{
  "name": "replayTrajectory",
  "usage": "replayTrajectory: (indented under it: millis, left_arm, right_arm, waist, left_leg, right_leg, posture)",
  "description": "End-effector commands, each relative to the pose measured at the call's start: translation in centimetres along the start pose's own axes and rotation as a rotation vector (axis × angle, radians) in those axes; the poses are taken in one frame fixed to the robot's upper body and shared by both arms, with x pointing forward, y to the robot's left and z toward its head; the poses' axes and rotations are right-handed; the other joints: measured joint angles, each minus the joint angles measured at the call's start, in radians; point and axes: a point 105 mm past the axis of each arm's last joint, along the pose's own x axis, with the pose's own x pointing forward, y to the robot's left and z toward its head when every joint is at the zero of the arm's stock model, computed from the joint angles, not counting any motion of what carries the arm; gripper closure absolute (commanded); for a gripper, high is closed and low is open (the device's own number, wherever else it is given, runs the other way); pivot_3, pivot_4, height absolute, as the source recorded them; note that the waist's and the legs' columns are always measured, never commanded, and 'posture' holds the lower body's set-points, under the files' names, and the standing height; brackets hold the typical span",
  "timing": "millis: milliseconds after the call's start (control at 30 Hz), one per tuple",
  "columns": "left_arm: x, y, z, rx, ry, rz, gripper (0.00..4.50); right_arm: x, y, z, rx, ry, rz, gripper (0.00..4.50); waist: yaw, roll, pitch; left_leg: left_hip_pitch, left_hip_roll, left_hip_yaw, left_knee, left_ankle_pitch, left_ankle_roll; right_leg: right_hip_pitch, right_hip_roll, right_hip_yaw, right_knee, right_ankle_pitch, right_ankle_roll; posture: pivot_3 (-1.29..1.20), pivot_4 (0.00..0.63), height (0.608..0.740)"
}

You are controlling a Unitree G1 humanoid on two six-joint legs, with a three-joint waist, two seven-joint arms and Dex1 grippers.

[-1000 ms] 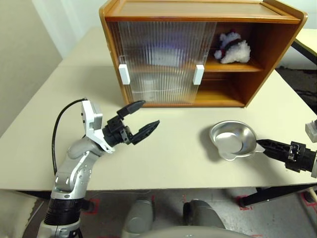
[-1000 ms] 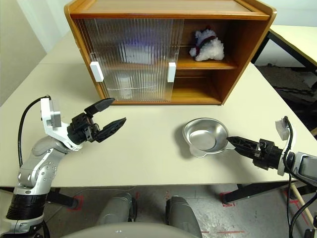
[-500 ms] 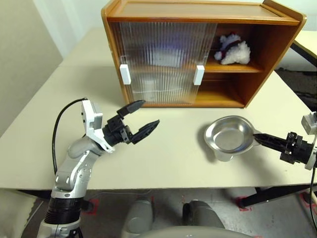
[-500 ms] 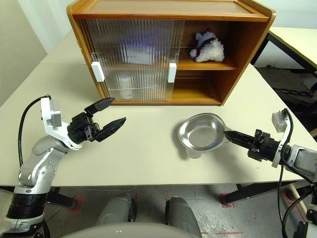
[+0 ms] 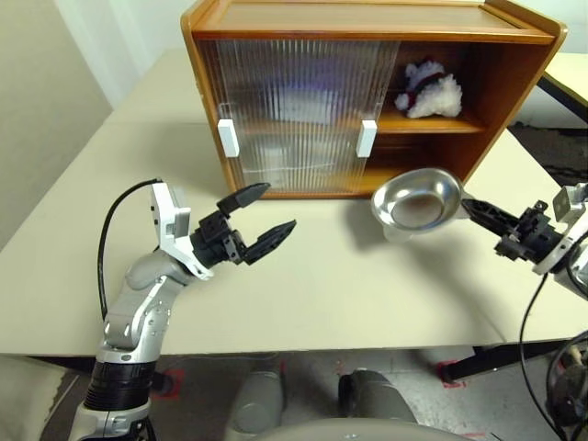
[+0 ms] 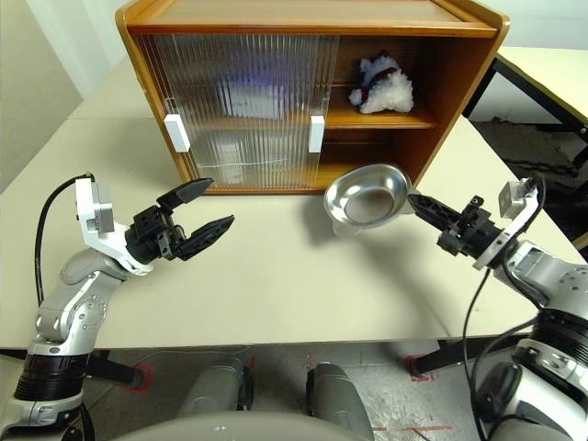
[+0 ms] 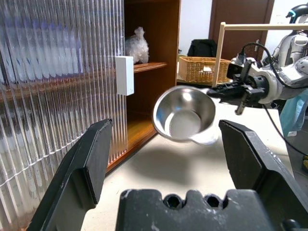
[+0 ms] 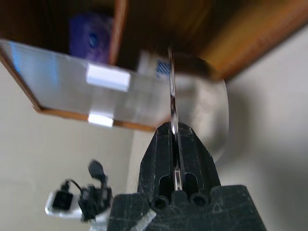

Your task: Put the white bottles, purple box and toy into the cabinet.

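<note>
- Silver and shallow, the round metal bowl (image 5: pixel 418 199) is clear of the beige table (image 5: pixel 367 285), tilted, its hollow facing the camera, in front of the cabinet's open lower compartment
- The right gripper (image 5: pixel 470 208) is clamped on the bowl's rim; in the right wrist view the thin rim sits pinched between its two black fingers (image 8: pixel 191 149)
- The left gripper (image 5: pixel 266 213) hovers over the table, well apart from the bowl, with its jaws spread wide and nothing between them
- The small white plush toy (image 5: pixel 430 90) with a dark red scarf lies on the upper shelf of the honey-brown wooden cabinet (image 5: pixel 367 18), in the open right side
- Both ribbed translucent sliding doors (image 5: pixel 294 115) with white handles (image 5: pixel 366 138) cover the left side; behind them a purple shape (image 8: pixel 90 40), probably the purple box, shows dimly
</note>
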Motion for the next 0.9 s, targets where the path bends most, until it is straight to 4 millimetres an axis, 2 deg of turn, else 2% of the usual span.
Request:
replayTrajectory:
  millis: [33,333,533,733,900]
  left_arm:
    - [0.0,0.0,-0.1,0.015,0.010,-0.010,0.00]
    - [-0.2,-0.1,-0.2,0.022,0.017,-0.007,0.00]
    - [-0.4,-0.1,0.0,0.029,0.020,-0.002,0.00]
    - [-0.3,-0.2,-0.1,0.030,0.026,-0.006,0.00]
    - [-0.2,-0.2,-0.1,0.031,0.023,-0.006,0.00]
  right_arm:
    - [1.0,-0.1,0.9,0.013,-0.088,0.012,4.49]
    - [3.4,-2.0,2.8,0.009,-0.218,-0.053,4.49]
    - [5.1,-3.1,2.2,-0.030,-0.208,-0.086,4.49]
    - [7.5,-4.0,2.7,-0.084,-0.273,-0.125,4.49]
    - [8.6,-4.2,3.0,-0.102,-0.294,-0.143,4.49]
  waist:
    - [-0.003,0.000,0.000]
    - [-0.008,0.001,-0.001]
    - [-0.009,0.002,-0.001]
    - [-0.010,0.003,-0.001]
    - [-0.009,0.004,-0.002]
  left_leg:
    - [0.000,0.000,0.000,0.000,0.000,0.000]
    - [0.000,0.000,0.000,0.000,0.000,0.000]
    - [0.001,0.000,0.000,-0.001,0.000,0.000]
    - [0.001,0.000,0.000,-0.001,0.000,0.000]
    - [0.001,0.000,0.000,-0.001,0.000,0.000]
  right_leg:
    - [0.000,0.000,0.000,0.000,0.000,0.000]
    - [-0.001,0.000,0.000,-0.001,0.000,0.000]
    - [-0.001,0.000,0.000,0.000,0.000,0.000]
    - [-0.001,0.000,0.000,0.000,0.001,0.000]
    - [-0.002,0.000,0.000,0.000,0.002,-0.003]
  posture:
    - [0.21,0.000,0.740]
    - [0.23,0.000,0.740]
    - [0.24,0.000,0.740]
    - [0.24,0.000,0.740]
    - [0.24,0.000,0.740]
